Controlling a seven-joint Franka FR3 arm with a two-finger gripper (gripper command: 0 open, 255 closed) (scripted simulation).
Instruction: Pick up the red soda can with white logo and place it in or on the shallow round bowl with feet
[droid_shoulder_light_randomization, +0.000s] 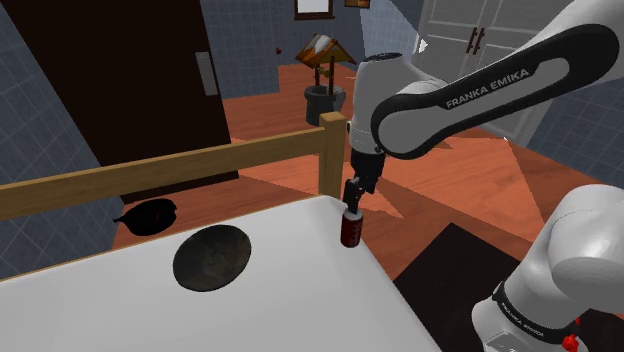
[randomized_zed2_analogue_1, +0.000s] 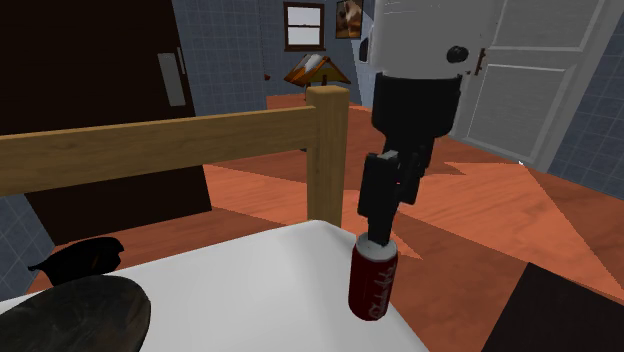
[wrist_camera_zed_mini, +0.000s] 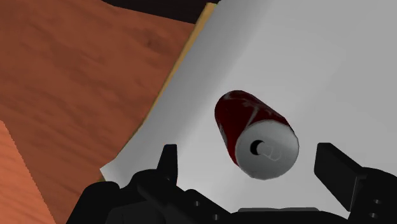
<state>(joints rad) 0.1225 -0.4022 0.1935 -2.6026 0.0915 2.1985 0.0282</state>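
A dark red soda can (droid_shoulder_light_randomization: 351, 230) (randomized_zed2_analogue_1: 372, 282) (wrist_camera_zed_mini: 245, 118) stands upright on the white surface, close to its corner by the wooden post. My black gripper (droid_shoulder_light_randomization: 351, 205) (randomized_zed2_analogue_1: 378, 235) (wrist_camera_zed_mini: 249, 159) hangs straight over the can's silver top, open. Its fingers (wrist_camera_zed_mini: 167, 162) stand apart on either side of the can and do not touch it. The shallow round bowl (droid_shoulder_light_randomization: 211, 257) (randomized_zed2_analogue_1: 70, 315) is dark and lies on the same surface, well away from the can toward the shoulder view's left.
A wooden rail (droid_shoulder_light_randomization: 150, 170) and corner post (droid_shoulder_light_randomization: 332, 150) (randomized_zed2_analogue_1: 327, 150) border the white surface (droid_shoulder_light_randomization: 300, 300) behind the can. A black leaf-shaped object (droid_shoulder_light_randomization: 148, 215) (randomized_zed2_analogue_1: 80, 257) sits by the rail beyond the bowl. The surface's edge drops to the wooden floor (wrist_camera_zed_mini: 76, 76) just past the can.
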